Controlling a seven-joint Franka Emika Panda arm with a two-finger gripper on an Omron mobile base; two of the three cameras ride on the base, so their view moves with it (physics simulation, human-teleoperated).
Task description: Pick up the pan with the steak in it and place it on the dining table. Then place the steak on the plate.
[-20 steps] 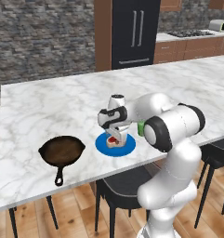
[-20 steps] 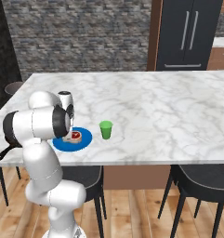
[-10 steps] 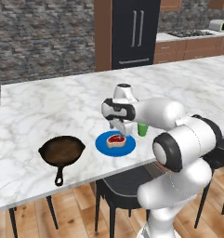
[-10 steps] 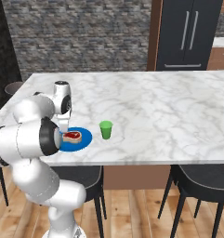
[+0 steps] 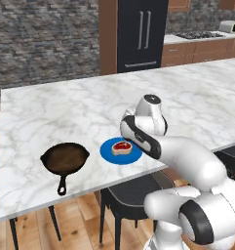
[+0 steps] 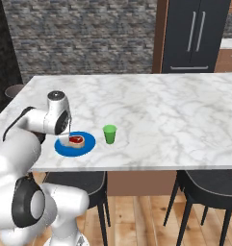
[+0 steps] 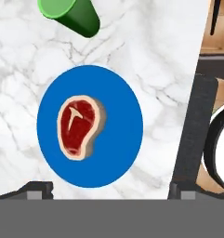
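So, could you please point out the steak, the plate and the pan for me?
steak [image 7: 77,125], hand view, on its red middle.
plate [image 7: 120,135], hand view, on bare blue beside the meat.
pan [image 5: 65,158], left base view, on its dark inside.

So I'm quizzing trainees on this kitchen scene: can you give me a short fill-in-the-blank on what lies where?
1. The steak lies on the ____ plate.
2. The pan on the table holds ____.
3. Beside the plate stands a ____ cup.
4. The gripper above the plate is ____.

Missing words: blue; nothing; green; open
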